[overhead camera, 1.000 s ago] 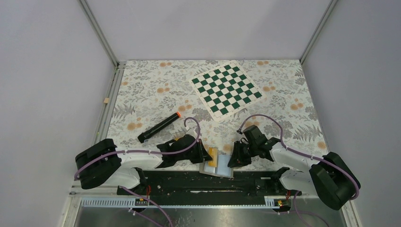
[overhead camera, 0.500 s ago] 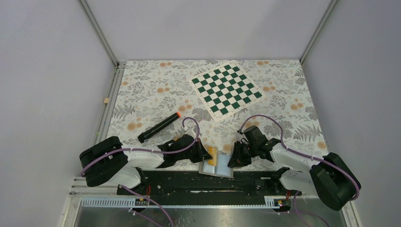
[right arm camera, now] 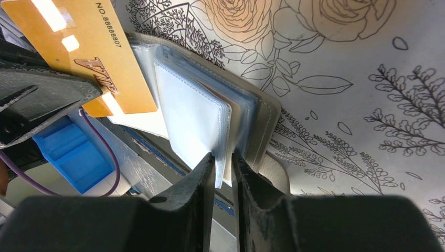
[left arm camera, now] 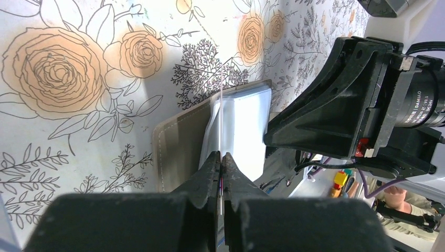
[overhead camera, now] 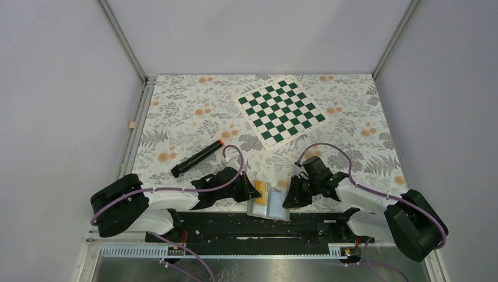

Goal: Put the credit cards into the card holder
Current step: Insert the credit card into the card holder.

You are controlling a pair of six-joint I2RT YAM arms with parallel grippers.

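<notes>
At the near edge of the counter [overhead camera: 194, 111]: credit card [right arm camera: 86, 58] over open card holder [right arm camera: 265, 123].
The left pincer [left arm camera: 221, 156] is clamped on the card, seen edge-on, its free end past the tips over the holder's pockets; contact cannot be told. The right pincer [right arm camera: 223, 157] grips the pale pocket leaves between its tips.

1. One orange-yellow credit card [right arm camera: 89, 58] is in plain view.
2. One grey card holder [left arm camera: 176, 149].
3. One black marker [overhead camera: 198, 157] with an orange tip.
4. One green-and-white chessboard [overhead camera: 281, 111].
5. Two grippers: the left gripper [left arm camera: 221, 156] and the right gripper [right arm camera: 223, 157].
6. One small pale block [overhead camera: 131, 124] beside the table's left rail.
</notes>
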